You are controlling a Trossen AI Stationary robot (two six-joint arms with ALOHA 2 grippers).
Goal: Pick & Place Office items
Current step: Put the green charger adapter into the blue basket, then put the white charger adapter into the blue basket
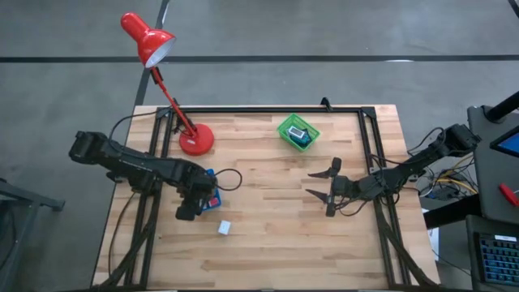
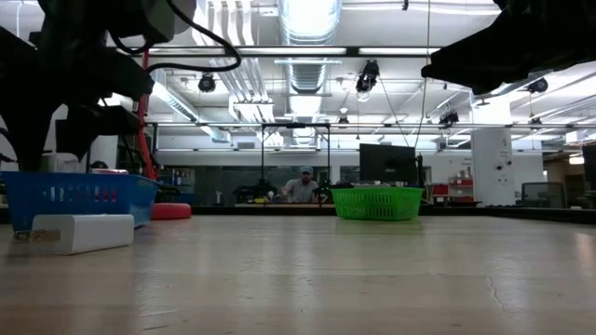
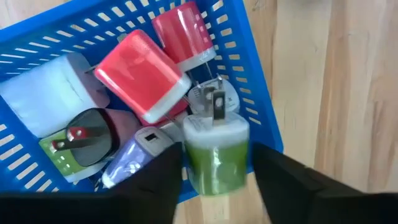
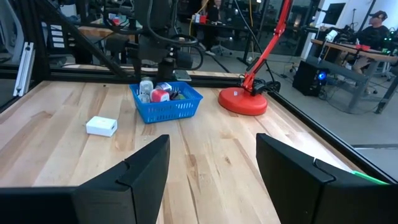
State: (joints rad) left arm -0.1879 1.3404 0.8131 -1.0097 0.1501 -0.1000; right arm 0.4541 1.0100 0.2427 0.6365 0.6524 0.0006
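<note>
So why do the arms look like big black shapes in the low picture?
In the low view, bright ceiling lights behind them turn the arms into silhouettes. In the left wrist view, the left gripper opening around the green charger is blurry up close.

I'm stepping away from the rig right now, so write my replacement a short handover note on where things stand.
Left gripper: opening around a green charger block, just above the blue tray at the table's left side.
Right gripper: open, empty, waiting right of centre.
In the blue tray: two red blocks, a white one, a purple one and other pieces.
The green basket at the back holds a teal piece.
One white block lies loose on the table in front of the tray.
Left to do: finish placing the green block and pick up the white block.
</note>
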